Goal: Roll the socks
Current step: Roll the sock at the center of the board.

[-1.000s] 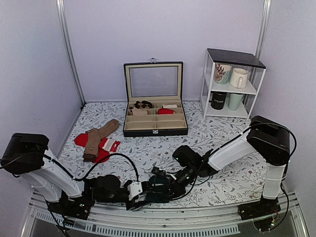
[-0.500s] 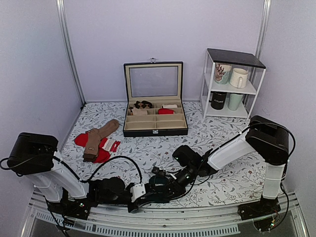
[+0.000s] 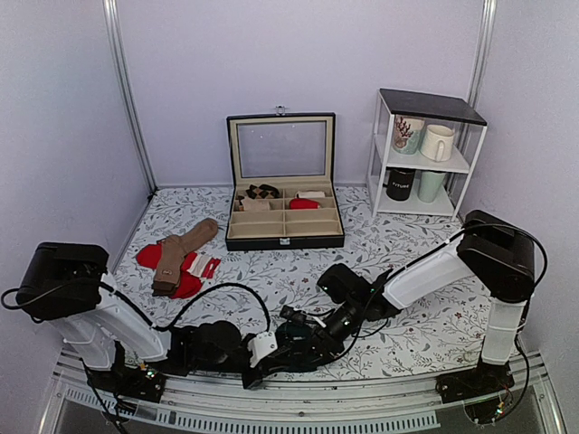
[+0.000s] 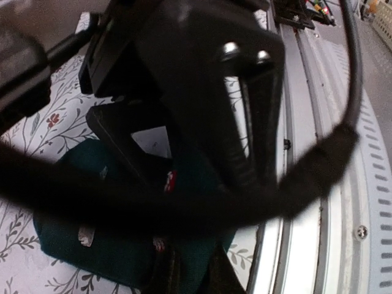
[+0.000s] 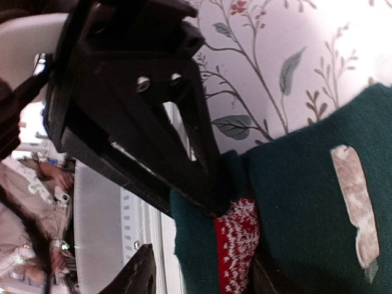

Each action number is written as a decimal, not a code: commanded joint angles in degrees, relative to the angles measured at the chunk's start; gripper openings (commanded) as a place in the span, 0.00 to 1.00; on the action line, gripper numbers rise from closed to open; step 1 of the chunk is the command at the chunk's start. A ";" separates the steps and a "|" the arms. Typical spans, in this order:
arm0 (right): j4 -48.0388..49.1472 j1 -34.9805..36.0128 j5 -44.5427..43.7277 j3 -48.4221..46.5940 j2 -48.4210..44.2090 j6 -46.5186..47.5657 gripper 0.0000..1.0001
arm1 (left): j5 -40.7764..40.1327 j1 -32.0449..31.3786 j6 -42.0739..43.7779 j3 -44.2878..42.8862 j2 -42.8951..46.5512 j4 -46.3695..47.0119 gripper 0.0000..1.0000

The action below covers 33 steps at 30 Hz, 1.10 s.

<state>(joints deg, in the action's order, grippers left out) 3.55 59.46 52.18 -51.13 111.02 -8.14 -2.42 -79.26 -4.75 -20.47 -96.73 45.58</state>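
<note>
Near the middle of the desk's (image 3: 416, 316) near edge, just beside the metal rail (image 3: 362, 391): the socks (image 5: 306, 184), 1 dark teal bundle on the flowered top, showing a pale label patch (image 5: 355, 196) and a red-and-white knitted strip (image 5: 236, 245). Stretched in low from the left, the left gripper (image 3: 277, 349); cannot tell whether clenched or released, being blurred and crossed by a black cable (image 4: 184, 208) in the left wrist view. Opposite, from the right, the right gripper (image 5: 184, 228), jaws parted: 1 fingertip (image 5: 214, 202) on the bundle's edge, the other clear of the fabric, over the rail. Toward the left edge, tan-brown socks (image 3: 176, 258) lying across red socks (image 3: 147, 256). At the far edge, an open black box (image 3: 285, 242); in the far right corner, a white shelf (image 3: 430, 106) holding 4 mugs (image 3: 437, 142).
</note>
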 commanded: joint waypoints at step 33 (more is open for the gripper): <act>15.09 19.34 -54.44 17.95 -20.09 24.75 0.57 | 23.15 10.57 -18.14 -4.11 -4.53 -18.64 0.00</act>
<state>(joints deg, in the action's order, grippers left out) 15.81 77.89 -1.17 -33.45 88.88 15.57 19.09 -69.25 -21.71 -25.74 -97.91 37.39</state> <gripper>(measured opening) 0.574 0.086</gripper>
